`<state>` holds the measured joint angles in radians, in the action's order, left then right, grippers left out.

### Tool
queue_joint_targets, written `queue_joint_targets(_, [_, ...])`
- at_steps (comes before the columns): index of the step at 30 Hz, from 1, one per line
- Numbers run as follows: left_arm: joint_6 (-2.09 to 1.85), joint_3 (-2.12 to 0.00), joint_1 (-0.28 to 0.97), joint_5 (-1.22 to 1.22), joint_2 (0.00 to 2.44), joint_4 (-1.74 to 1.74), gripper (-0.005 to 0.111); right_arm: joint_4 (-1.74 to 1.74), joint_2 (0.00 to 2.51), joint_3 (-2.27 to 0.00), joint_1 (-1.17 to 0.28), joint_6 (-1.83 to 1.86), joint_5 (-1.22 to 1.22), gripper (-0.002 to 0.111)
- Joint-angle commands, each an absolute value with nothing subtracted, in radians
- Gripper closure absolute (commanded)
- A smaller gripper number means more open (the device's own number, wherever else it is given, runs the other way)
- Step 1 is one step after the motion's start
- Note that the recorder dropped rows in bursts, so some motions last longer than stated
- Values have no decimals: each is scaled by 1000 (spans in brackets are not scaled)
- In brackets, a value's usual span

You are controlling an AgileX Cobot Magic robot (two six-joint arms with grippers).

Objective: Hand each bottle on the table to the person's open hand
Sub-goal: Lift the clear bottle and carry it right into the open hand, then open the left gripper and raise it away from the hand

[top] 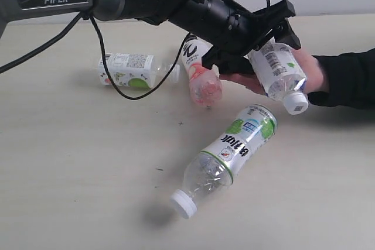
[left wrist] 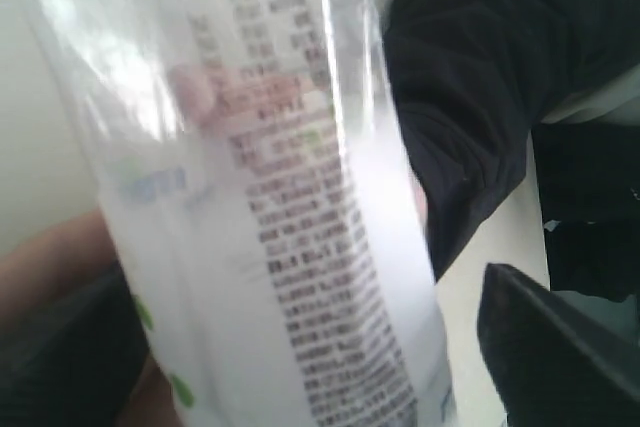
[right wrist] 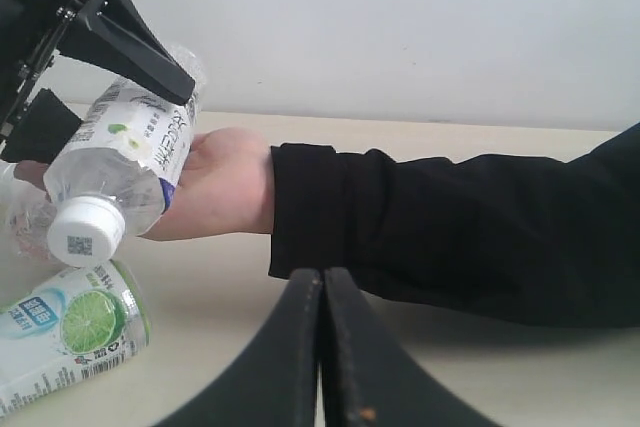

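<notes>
A white-capped bottle [top: 280, 74] with a white and green label lies cap-down on the person's open hand [top: 310, 71], above the table [top: 88, 162]. My left gripper [top: 262, 48] straddles this bottle [left wrist: 280, 227] with its jaws open. A strip of table shows between the bottle and one finger [left wrist: 560, 347]. The right wrist view shows the same bottle [right wrist: 120, 162] resting on the palm [right wrist: 220, 182]. My right gripper [right wrist: 322, 282] is shut and empty, well above the table near the person's sleeve. It is out of the exterior view.
Three bottles lie on the table: a pink one [top: 202, 77] under my left arm, a squarish white-labelled one [top: 132, 69] at the back left, and a lime-labelled one [top: 234, 150] [right wrist: 70, 332] in the middle. The person's black sleeve [top: 345, 77] reaches in from the right.
</notes>
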<state>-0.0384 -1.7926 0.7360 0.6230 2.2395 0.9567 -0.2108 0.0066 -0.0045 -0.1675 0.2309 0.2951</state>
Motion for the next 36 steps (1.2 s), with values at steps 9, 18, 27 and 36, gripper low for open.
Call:
queue_joint_targets(9, [-53,-1802,705,653,2175,916,23,-209,0,0,-163,232,289,108])
queue_joint_targets(18, [-51,-1802,674,747,2100,902,23,-209,0,0,-163,232,289,108])
queue_joint_targets(27, [-60,-1802,642,900,2021,769,62,-209,0,0,-163,232,289,108])
queue_joint_targets(36, [-135,-1802,640,1092,2002,654,107,-209,0,0,-163,232,289,108])
